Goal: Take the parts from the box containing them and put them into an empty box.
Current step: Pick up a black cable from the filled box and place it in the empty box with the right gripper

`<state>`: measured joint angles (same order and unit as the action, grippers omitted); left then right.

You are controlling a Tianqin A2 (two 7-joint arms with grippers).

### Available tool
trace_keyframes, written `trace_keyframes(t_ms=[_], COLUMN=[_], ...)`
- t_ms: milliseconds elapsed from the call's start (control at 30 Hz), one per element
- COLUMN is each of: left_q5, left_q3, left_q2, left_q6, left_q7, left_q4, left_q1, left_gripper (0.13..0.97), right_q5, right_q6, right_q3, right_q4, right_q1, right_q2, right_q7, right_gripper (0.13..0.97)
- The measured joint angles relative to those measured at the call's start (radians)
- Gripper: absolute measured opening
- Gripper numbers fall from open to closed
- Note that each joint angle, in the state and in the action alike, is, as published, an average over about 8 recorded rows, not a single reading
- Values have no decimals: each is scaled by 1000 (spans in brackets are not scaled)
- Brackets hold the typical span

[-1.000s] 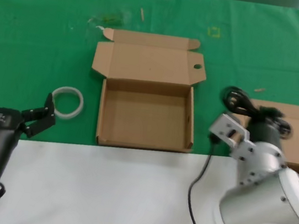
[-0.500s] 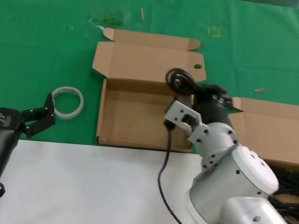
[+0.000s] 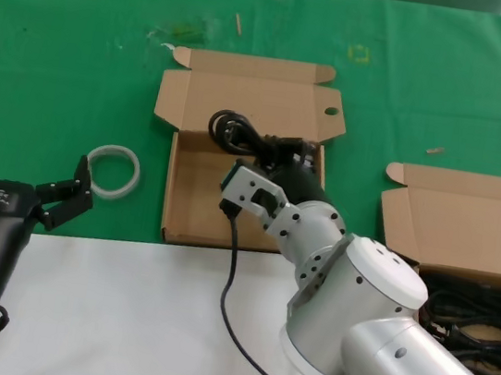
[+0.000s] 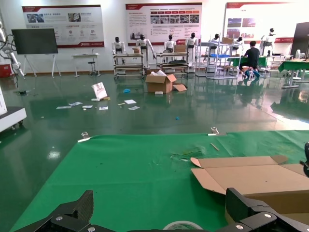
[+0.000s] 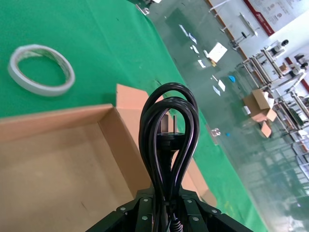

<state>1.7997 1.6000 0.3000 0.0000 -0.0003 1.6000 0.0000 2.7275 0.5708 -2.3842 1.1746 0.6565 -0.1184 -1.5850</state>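
Cable bundle, clamped tight in my right gripper, has swung over from the full box; empty box now below the fingers. Release next. Left gripper open, idle.

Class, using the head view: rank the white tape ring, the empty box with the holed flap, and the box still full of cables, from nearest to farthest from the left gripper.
From the left gripper, at the robot's near left:
1. White tape ring, just beyond its fingertips, on the green cloth.
2. Empty box, centre, where the right gripper holds a cable bundle.
3. Box of cables, far right.
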Motion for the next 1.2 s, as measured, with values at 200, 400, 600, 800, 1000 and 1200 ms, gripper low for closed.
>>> trace_keyframes(t_ms=[200,400,600,800,1000,1200], left_q5=[0,0,0,0,0,0], left_q3=[0,0,0,0,0,0], left_q2=[0,0,0,0,0,0], left_q6=[0,0,0,0,0,0], left_q7=[0,0,0,0,0,0], left_q4=[0,0,0,0,0,0], left_q1=[0,0,0,0,0,0], left_gripper=[966,966,966,966,966,966], right_q5=[19,24,25,25,25,25], right_q6=[-8,-10,-22,-25,-25,-25], right_q3=[-49,-75,-100,-104,-104,-104], right_q4=[-19,-32,-41,-42,-42,-42], right_q1=[22,32,41,42,42,42], right_q2=[0,0,-1,-1,-1,-1], right_q7=[47,103,179,192,193,193], right_gripper=[203,203,203,203,226,263])
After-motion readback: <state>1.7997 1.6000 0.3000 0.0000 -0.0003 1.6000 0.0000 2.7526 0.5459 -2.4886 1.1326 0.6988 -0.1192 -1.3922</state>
